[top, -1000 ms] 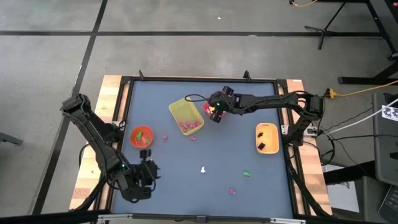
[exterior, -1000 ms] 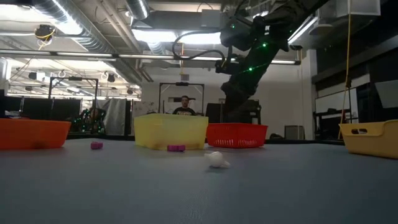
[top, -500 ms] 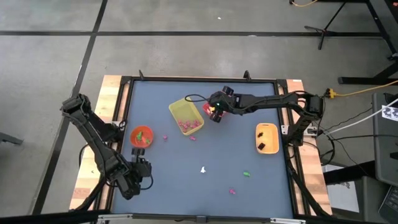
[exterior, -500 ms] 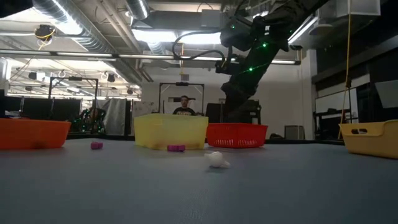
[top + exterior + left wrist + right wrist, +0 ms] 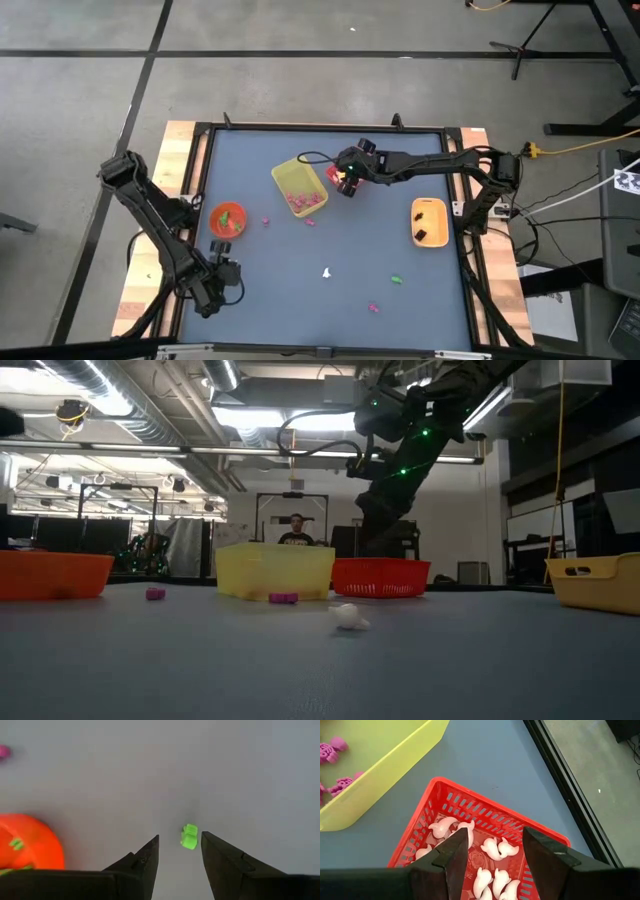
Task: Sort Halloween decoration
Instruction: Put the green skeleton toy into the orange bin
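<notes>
My left gripper [image 5: 222, 280] hangs open near the table's front left, pointing steeply down. A green trinket [image 5: 189, 836] lies on the mat just beyond its fingertips [image 5: 179, 845], level with the gap and untouched. The orange bowl [image 5: 227, 219] beside it holds green pieces. My right gripper [image 5: 347, 182] hovers open over the red bin [image 5: 485, 825], which holds white trinkets [image 5: 492, 847]; nothing is between its fingers [image 5: 496, 834]. Loose on the mat lie a white trinket [image 5: 326, 271], a green one [image 5: 396, 281] and pink ones [image 5: 373, 308], [image 5: 267, 222].
The yellow bin [image 5: 300, 185] with pink pieces stands left of the red bin. An orange tray [image 5: 430, 221] with black pieces sits at the right. A black frame [image 5: 320, 128] rims the mat. A person [image 5: 296, 532] shows far behind the table.
My left gripper has sunk toward the mat and tipped to point more steeply down, drifting a little toward the table's left edge. Its fingers have stayed open.
</notes>
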Tool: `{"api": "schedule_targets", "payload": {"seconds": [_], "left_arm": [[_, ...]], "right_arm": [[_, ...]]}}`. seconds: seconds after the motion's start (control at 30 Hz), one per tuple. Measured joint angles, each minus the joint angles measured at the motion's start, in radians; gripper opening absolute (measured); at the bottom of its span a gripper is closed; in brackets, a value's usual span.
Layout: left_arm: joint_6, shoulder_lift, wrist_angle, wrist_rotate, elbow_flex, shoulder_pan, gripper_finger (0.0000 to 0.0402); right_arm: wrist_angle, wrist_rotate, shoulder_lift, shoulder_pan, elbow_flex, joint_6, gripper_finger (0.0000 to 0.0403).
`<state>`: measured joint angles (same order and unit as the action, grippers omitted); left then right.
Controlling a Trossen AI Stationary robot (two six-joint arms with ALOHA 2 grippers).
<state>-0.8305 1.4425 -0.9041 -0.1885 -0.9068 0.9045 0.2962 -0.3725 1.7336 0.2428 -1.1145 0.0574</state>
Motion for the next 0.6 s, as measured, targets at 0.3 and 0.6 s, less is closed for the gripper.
{"api": "schedule_targets", "payload": {"seconds": [0.3, 0.6], "left_arm": [[0.003, 0.001, 0.159, 0.090, 0.120, 0.001, 0.0132], [0.002, 0.001, 0.272, 0.094, 0.200, 0.000, 0.0132]], "right_arm": [[0.000, 0.000, 0.000, 0.000, 0.000, 0.000, 0.0188], [-0.001, 0.000, 0.000, 0.000, 0.000, 0.000, 0.0188]]}}
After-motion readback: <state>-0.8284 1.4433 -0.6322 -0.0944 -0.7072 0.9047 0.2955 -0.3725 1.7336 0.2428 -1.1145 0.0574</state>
